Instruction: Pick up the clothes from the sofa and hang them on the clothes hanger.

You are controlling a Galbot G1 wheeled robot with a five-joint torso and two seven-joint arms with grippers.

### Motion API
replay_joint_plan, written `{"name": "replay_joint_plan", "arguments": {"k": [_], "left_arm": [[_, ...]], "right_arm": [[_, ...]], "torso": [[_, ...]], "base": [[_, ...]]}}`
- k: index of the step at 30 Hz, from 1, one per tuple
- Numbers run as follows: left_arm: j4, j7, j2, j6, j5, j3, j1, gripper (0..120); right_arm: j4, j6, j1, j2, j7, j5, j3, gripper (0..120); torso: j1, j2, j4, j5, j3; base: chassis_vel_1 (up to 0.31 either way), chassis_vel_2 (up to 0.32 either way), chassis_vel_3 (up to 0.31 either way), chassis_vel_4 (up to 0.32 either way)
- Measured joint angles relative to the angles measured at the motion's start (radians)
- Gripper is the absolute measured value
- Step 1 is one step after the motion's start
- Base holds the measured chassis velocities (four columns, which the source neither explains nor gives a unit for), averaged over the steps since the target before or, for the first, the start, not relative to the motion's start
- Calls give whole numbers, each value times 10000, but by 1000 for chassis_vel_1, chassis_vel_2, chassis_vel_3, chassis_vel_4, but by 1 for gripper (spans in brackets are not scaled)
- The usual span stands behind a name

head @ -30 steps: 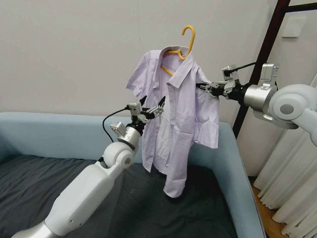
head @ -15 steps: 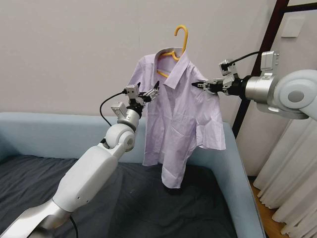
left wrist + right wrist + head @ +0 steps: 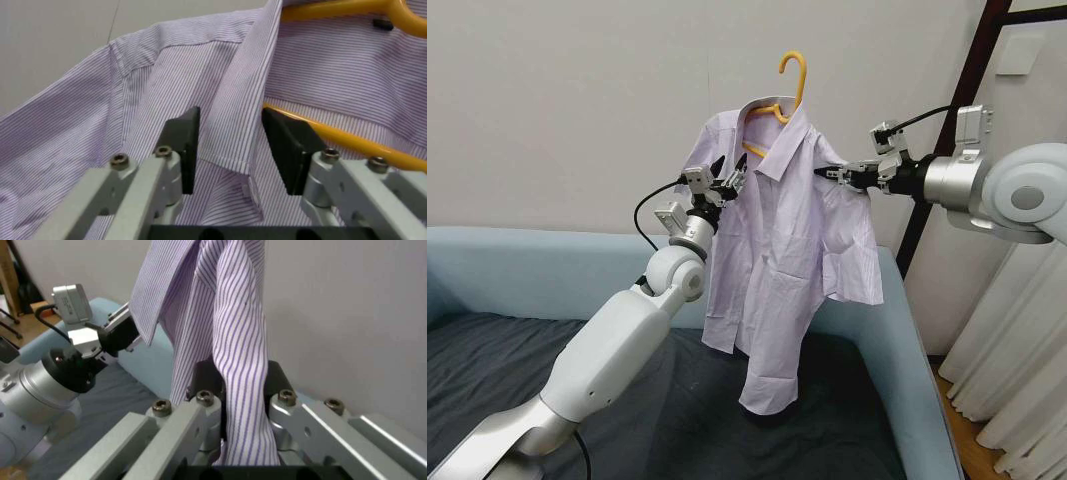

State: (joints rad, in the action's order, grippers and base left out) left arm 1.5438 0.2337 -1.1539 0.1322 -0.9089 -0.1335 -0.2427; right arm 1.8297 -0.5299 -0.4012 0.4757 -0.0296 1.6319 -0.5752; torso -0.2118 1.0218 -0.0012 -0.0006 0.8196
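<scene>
Sofa [image 3: 527, 265] fills the lower left of the head view, and the left arm rises from there to the shirt. The left end effector [image 3: 724, 180] is now at the collar. One second ago it was lower, at the left side of the shirt front. In the left wrist view this end effector [image 3: 230, 150] has its jaws apart. The edge of the collar lies between them, but they do not press it, so I judge that it guides the cloth and does not hold it.

The shirt [image 3: 777, 260] hangs in the air on the yellow hanger [image 3: 789, 85], in front of the wall and above the sofa. Compared with one second ago both are at about the same height and a little more to the left. In the last half second the hanger has hardly moved, but the lower front has fallen open and reaches further down. I cannot tell if the hem touches the seat.

The right end effector [image 3: 832, 172] is at the shoulder of the shirt. In the right wrist view the right end effector [image 3: 230, 385] is closed tight on a fold of striped cloth, so it carries the weight.

The hook of the hanger rests on nothing. The dark post [image 3: 952, 120] is further right, well apart from the hook, so the hanging step is not yet done.
</scene>
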Motion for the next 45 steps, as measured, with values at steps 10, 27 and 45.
{"name": "replay_joint_plan", "arguments": {"k": [10, 27, 45], "left_arm": [[72, -783, 59, 548, -147, -29, -110, 0], [192, -1621, -321, 744, 432, -887, -101, 0], [900, -943, 358, 1475, 921, 3, -2046, 46]], "right_arm": [[275, 58, 411, -422, 7, -34, 219, 7], [414, 217, 1236, -872, 56, -27, 1059, 7], [298, 354, 1882, -1203, 113, 85, 1792, 7]], "torso": [[0, 1, 2, 0, 0], [0, 2, 0, 0, 0], [1, 2, 1, 1, -1]], "base": [[0, 0, 0, 0], [0, 0, 0, 0], [0, 0, 0, 0]]}}
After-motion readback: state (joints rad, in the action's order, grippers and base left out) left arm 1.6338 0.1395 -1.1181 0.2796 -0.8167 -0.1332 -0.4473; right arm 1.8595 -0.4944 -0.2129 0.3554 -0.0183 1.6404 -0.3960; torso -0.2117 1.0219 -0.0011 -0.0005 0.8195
